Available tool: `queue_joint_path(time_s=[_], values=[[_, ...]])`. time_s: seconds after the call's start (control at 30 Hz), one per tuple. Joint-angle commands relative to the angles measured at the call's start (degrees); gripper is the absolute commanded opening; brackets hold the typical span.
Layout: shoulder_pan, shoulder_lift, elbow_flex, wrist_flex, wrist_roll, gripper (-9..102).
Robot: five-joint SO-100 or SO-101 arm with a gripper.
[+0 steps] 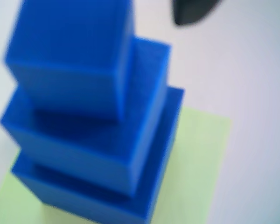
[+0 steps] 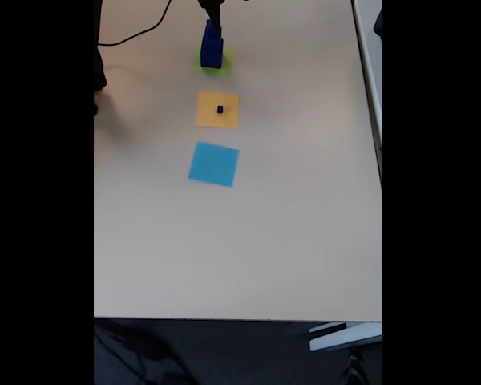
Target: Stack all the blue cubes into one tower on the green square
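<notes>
Where the fixed view looked down the length of the pale tabletop (image 2: 240, 241), the nearest thing was a flat light-blue square (image 2: 214, 164), lying bare. Just beyond it lay an orange square (image 2: 218, 110), and on its middle sat one tiny blue cube (image 2: 220, 109), well apart from the others. Farther still, near the far edge, was the green square (image 2: 222, 64), and on it stood a tower of blue cubes (image 2: 212, 46). A dark part of the arm came down right over the tower's top in that view, and a black cable (image 2: 136, 34) trailed across the tabletop to the left of it. In the wrist view the tower was close and blurred: three cubes were stacked, the largest cube (image 1: 107, 196) at the bottom resting on the green sheet, a middle cube (image 1: 84, 144) on it, and a smaller top cube (image 1: 70, 56) on that, each set slightly off-corner from the one below. A dark rounded piece of the tool (image 1: 193, 11) showed at the upper edge of the wrist view, apart from the cubes; the tool was part open.
</notes>
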Motion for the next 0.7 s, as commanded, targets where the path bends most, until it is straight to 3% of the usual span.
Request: queue_joint_path(time_s=[0.0, 0.67], values=[[0.6, 5.4, -0.2, 0.1, 0.4, 24], [1.3, 4.7, 0.3, -2.0, 0.7, 21]])
